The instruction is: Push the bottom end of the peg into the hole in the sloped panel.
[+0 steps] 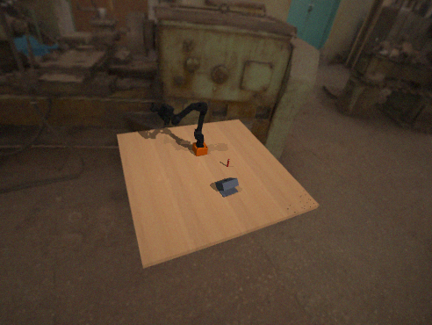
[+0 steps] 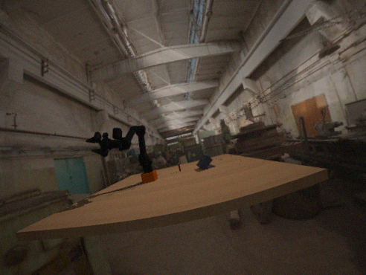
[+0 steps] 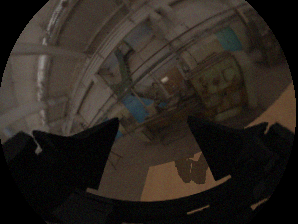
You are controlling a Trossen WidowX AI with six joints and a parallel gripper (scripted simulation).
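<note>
Pincer fingers are spread wide with nothing between them, held high off the back edge of the counter and aimed away from the work, so the pickup has evidently not begun; the arm's orange base sits near the rear of the boards. Standing upright a little in front of that base is the small red peg, and further forward, apart from it, is the blue sloped panel, probably set there within easy reach. Pale wooden planking makes up the counter, in a dim workshop of old machinery under a girdered roof.
</note>
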